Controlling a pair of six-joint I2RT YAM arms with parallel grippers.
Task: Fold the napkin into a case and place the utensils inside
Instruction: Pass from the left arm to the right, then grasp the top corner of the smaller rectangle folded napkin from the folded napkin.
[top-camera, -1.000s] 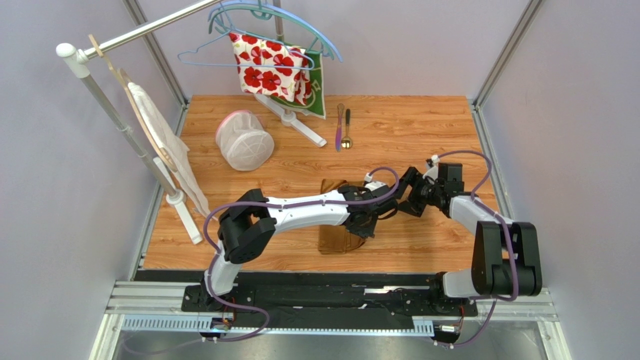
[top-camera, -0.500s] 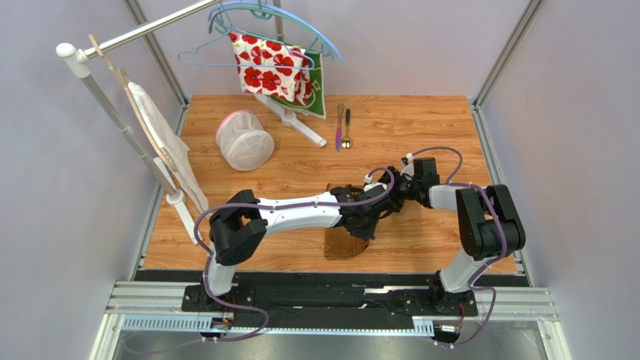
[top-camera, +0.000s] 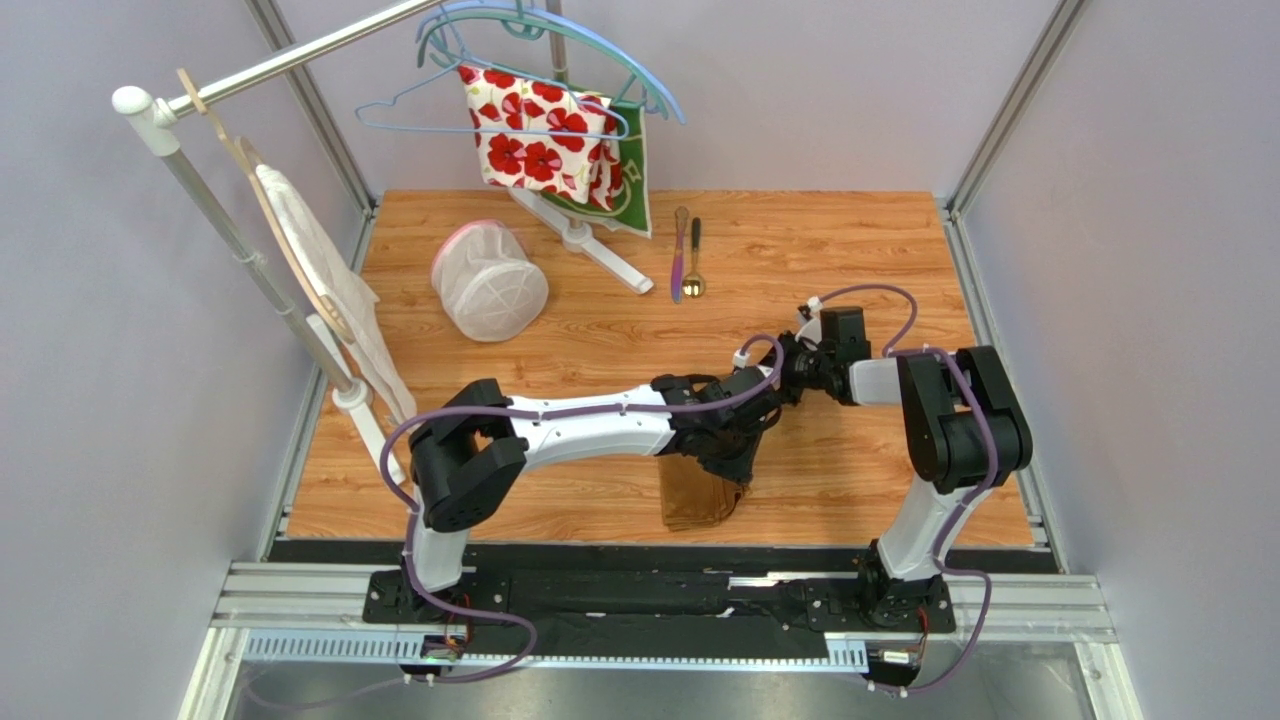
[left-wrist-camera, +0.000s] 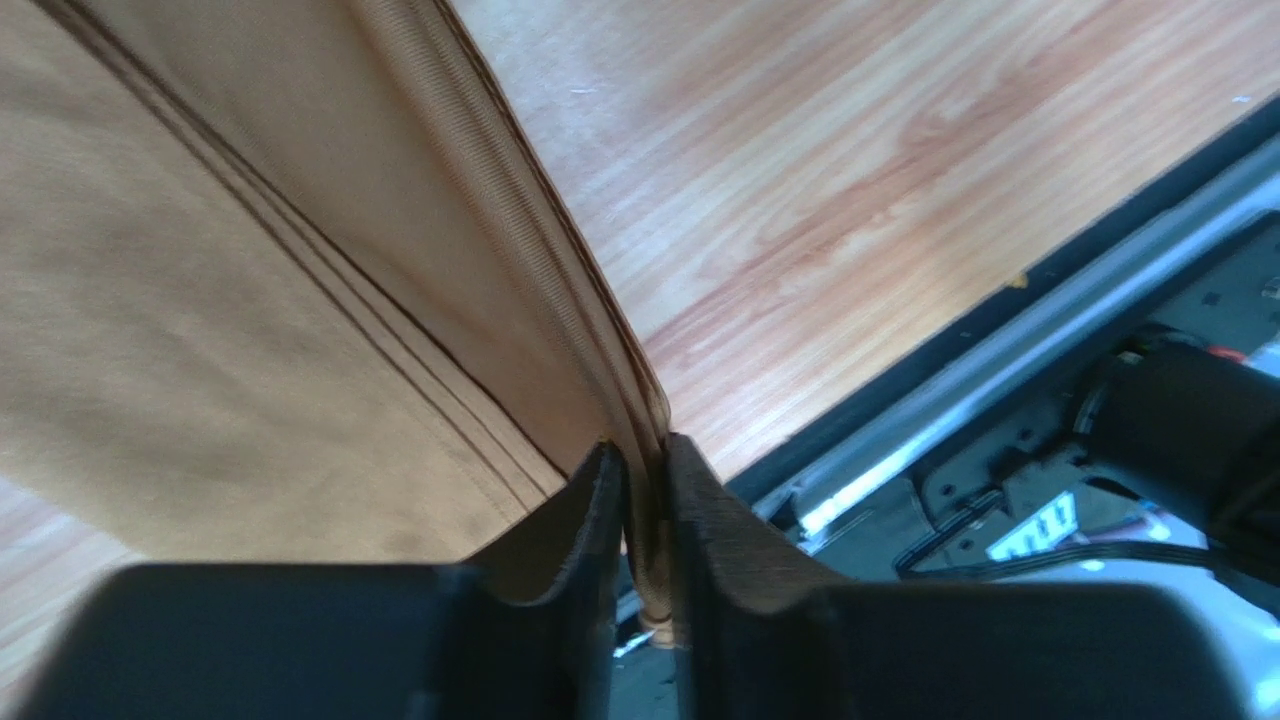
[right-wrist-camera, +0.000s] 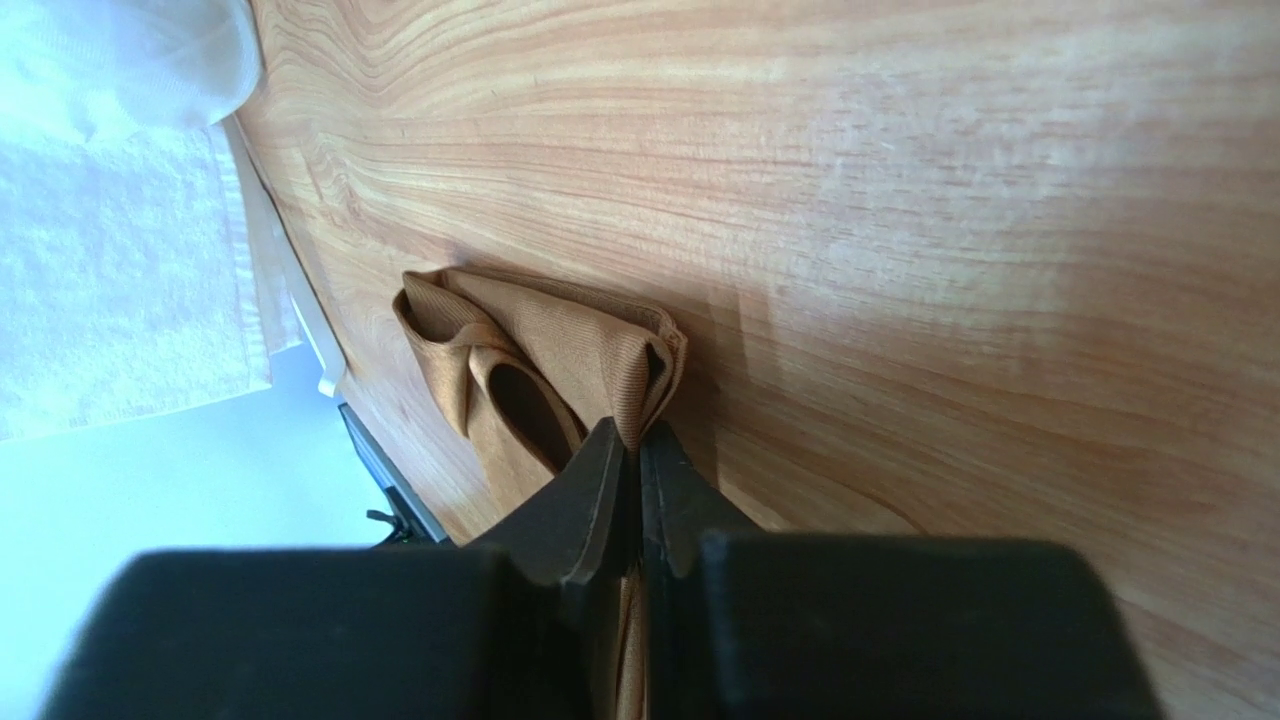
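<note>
Claws: your left gripper (left-wrist-camera: 643, 458) stands narrow, with the hem of the napkin (left-wrist-camera: 226, 300) caught between its fingers. Your right gripper (right-wrist-camera: 631, 435) is pinched on a folded corner of the same cloth.
Change: a second ago the right jaws stood wide and clear of the cloth, farther to the right. They now close on it just beside the left claw.
Meaning: both claws hold the napkin. Treat this as a re-grip for the next fold; the folding is judged unfinished.
Left arm: stretches long from its base across the table (top-camera: 842, 255), wrist over the cloth.
Right arm: folded tight, elbow high, forearm pointing left toward centre.
Napkin position: bunched into a narrow strip at the centre of the near edge, partly under the left wrist; not yet a case.
Utensils (top-camera: 685, 258): knife and spoon lie side by side at the far side, well apart from the napkin.
</note>
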